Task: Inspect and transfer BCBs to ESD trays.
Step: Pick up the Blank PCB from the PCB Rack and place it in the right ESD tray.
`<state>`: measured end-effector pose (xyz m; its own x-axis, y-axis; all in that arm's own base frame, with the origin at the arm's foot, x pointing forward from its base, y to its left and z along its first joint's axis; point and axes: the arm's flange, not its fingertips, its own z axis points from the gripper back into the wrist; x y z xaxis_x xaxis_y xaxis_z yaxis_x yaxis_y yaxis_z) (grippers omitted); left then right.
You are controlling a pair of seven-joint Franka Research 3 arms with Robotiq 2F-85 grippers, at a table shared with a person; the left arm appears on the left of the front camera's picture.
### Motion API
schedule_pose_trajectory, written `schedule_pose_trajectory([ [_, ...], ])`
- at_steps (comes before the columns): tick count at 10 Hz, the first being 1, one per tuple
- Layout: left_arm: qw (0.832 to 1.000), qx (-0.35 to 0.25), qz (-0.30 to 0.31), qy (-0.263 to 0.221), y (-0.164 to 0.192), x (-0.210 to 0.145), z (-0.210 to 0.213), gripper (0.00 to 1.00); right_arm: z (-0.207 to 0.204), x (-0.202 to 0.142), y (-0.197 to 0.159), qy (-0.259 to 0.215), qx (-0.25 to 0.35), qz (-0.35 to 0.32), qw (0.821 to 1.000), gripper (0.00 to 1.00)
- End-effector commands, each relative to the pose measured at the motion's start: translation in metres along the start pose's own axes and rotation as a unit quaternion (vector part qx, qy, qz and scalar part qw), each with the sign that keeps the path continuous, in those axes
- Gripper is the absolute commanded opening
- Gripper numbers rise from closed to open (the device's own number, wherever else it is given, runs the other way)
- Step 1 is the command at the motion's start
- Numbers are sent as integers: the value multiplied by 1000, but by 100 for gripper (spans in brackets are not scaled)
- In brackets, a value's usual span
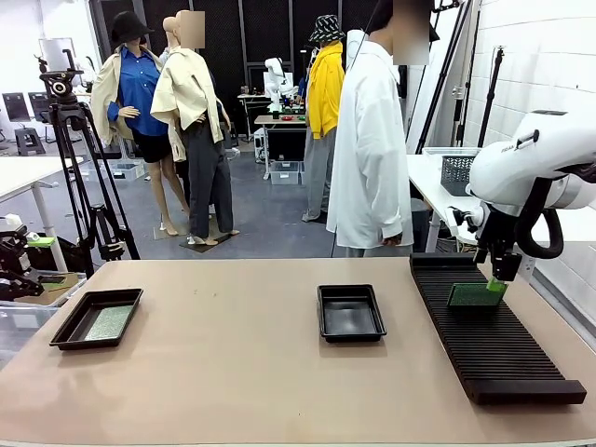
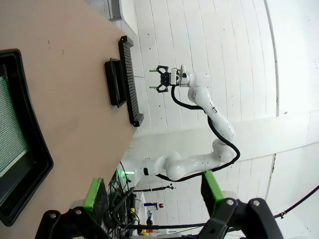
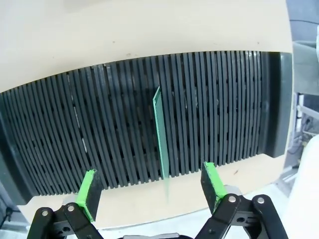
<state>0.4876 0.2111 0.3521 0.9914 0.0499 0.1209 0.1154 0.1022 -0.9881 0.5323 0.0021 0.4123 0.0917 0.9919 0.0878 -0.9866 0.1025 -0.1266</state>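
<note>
While the right gripper (image 3: 149, 186) hangs over the rack (image 1: 494, 358) with its fingers wide apart, one BCB (image 3: 160, 134) stands on edge in a slot just below the gap between them, unclamped. A second BCB (image 1: 104, 323) lies flat in the left tray (image 1: 65, 331), and the other tray (image 1: 323, 312) sits at the middle of the table (image 1: 233, 372), near the rack. The left gripper (image 2: 153, 188), fingers also spread and holding nothing, hovers off the table's edge beside the left tray, and a person (image 1: 372, 140) stands at the far side.
</note>
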Motion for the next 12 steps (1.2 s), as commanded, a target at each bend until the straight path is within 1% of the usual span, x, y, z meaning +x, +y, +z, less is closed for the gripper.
schedule_pose_trajectory([
  [1, 1000, 0, -2, -1, -2, 0, 1, 100, -10, 3, -8, 1, 4, 13, 1000, 100],
  [6, 1000, 0, -2, -1, -2, 0, 1, 100, -32, -4, -21, -7, 12, 7, 1000, 100],
  [10, 1000, 0, -2, -1, -2, 0, 1, 100, -52, -13, -36, -17, 31, 10, 999, 100],
  [12, 1000, 0, -2, -1, -2, 0, 1, 100, -57, -15, -35, -18, 32, 12, 999, 100],
])
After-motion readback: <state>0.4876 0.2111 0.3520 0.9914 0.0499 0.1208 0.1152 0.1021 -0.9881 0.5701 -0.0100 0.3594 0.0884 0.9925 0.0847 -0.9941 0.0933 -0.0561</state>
